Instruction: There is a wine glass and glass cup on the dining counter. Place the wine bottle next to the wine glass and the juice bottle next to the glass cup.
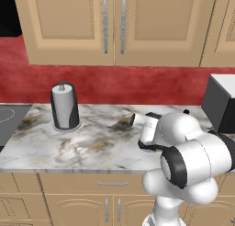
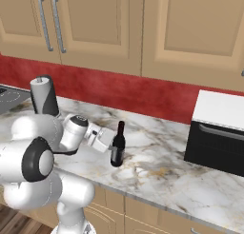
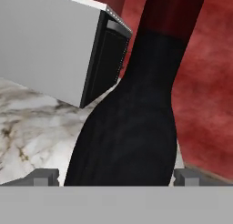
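Along the wall behind everything runs a deep red backsplash (image 2: pixel 143 92), with beige wooden upper cabinets (image 1: pixel 114 25) with slim metal handles hung above it. Below that backsplash lies the white-grey veined marble wall counter (image 2: pixel 157 173), with beige doors and drawers under its front edge. At the counter's right end, against the backsplash, stands a boxy microwave with a white top and black front (image 2: pixel 217 133). Toward the left end, also close to the backsplash, stands an upright grey paper-towel roll on a round holder (image 1: pixel 64 105), and at the far left edge a dark flat cooktop (image 1: pixel 11 121) is set into the stone.

Well left of the microwave, and nearer the counter's front edge than the backsplash, stands the wine bottle (image 2: pixel 117 146), a slim black bottle with a long narrow neck and dark red top, upright on the marble. The white arm reaches low across the counter from the left, and the two-finger gripper (image 2: pixel 110 143) sits level with the bottle's lower body. Seen from the hand, the bottle's black body rises right between the two small dark finger tips (image 3: pixel 45 176), one on each side. The jaws stand spread wide around the bottle; whether the tips touch the glass I cannot tell.
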